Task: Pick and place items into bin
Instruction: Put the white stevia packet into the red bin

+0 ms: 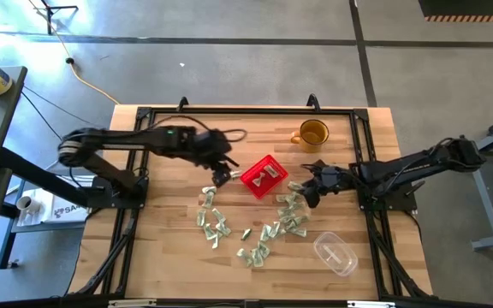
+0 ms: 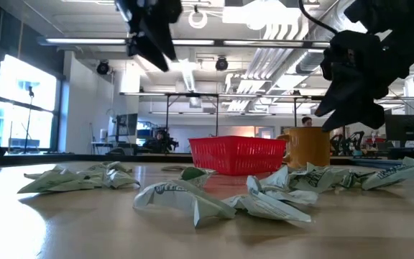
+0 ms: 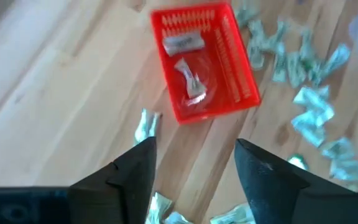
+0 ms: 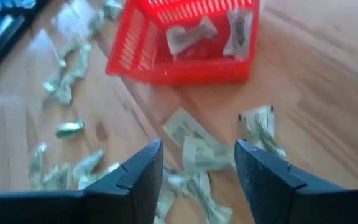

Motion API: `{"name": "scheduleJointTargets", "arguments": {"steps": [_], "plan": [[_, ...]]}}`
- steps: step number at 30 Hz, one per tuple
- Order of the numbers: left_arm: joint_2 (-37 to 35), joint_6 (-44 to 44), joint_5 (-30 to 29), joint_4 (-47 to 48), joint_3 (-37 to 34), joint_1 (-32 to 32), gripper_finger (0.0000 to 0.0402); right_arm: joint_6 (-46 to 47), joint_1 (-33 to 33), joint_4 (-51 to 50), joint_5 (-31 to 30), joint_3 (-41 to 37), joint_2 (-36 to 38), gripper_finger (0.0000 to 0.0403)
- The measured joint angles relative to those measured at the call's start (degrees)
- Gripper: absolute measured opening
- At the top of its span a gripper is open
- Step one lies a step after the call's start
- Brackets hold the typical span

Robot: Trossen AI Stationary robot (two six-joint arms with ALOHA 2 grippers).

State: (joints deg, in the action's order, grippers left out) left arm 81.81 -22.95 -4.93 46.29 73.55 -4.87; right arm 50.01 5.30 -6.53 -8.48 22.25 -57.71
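Red bin (image 1: 264, 176) sits mid-table with two items (image 3: 185, 59) inside; the rest lie scattered toward the front edge. Both claws are apart and empty: left gripper (image 1: 221, 175) beside the bin, right gripper (image 1: 308, 195) over pieces. Risk: arms colliding near the bin, or nudging it.

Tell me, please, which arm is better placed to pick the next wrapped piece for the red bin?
Probably the right. The right gripper hangs open directly over wrapped pieces beside the red bin. The left gripper, also open, sits by the bin's other side with several pieces ahead.
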Motion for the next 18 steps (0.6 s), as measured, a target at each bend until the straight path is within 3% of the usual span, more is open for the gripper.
{"name": "scheduleJointTargets", "arguments": {"steps": [7, 10, 14, 18], "plan": [[-11.3, -9.7, -2.5, 0.2, -9.1, 0.0, 0.022, -11.0, -4.1, -6.5, 2.2, 4.9, -9.2, 0.0139], [-14.6, -13.3, -3.9, 0.2, -12.1, 0.0, 0.0218, -13.7, -5.3, -9.8, 1.2, 7.7, -13.5, 0.0136], [-17.9, -16.5, -4.7, 0.2, -14.4, 0.0, 0.0218, -15.8, -6.8, -10.4, 0.5, 10.9, -18.6, 0.0163], [-19.4, -17.2, -5.1, 0.3, -15.0, 0.0, 0.0218, -16.0, -8.0, -10.6, 2.6, 12.9, -23.7, 0.0215]]}}
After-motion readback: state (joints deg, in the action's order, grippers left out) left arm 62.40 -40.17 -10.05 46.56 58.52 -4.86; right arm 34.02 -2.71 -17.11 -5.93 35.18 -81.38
